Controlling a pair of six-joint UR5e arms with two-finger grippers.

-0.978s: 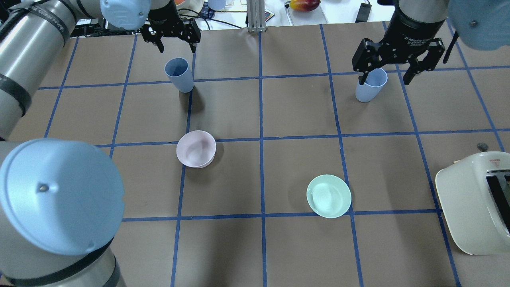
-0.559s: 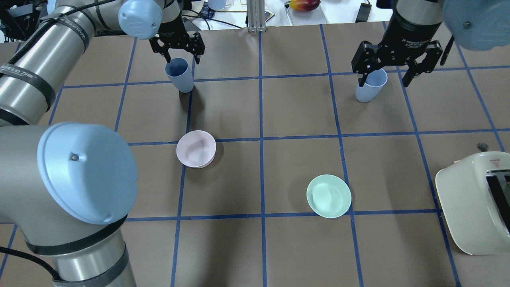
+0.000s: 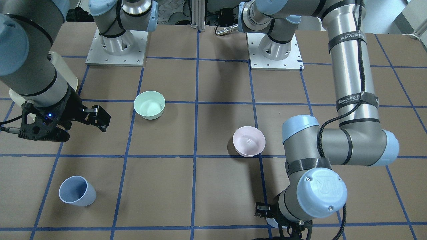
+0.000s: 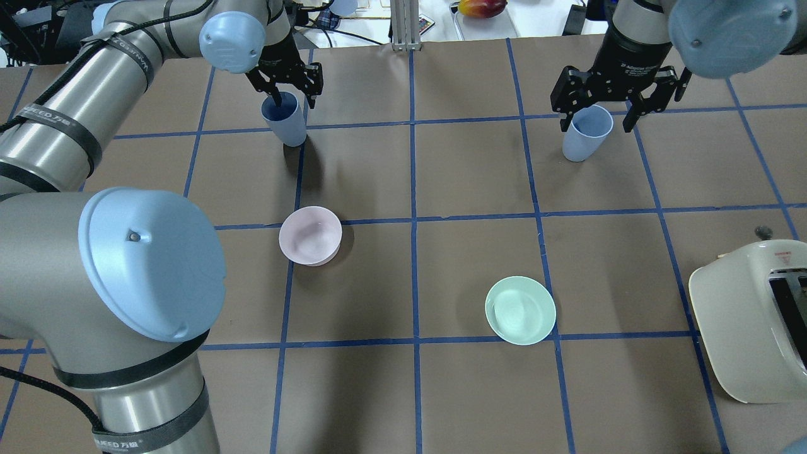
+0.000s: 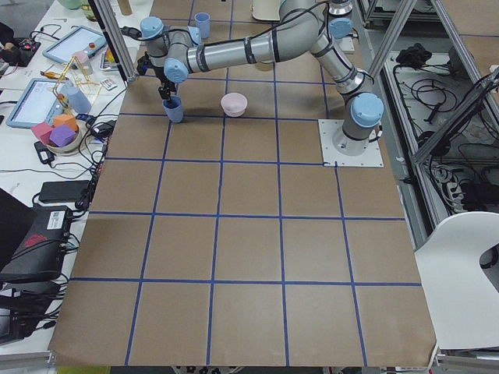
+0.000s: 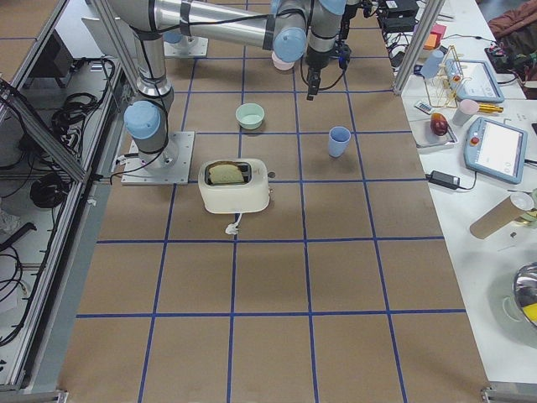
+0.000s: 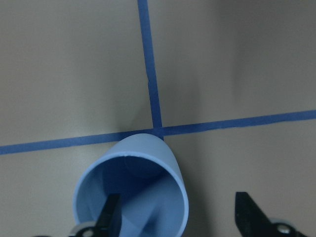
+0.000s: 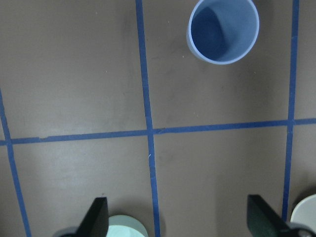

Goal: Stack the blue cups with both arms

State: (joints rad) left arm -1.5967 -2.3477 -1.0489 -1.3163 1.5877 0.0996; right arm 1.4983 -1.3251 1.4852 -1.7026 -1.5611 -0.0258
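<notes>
Cups aren't stacked yet. The left cup and right cup stand well apart on the bench. Left hand, fingers apart, straddles its cup's wall. Right hand hangs spread wide above, near the other. Grabbing and stacking are both still to do.

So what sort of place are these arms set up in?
Most likely a robotics lab's test cell: the table is covered in brown paper gridded with blue tape, the arms are bolted to metal base plates, and a side bench holds tablets.
</notes>
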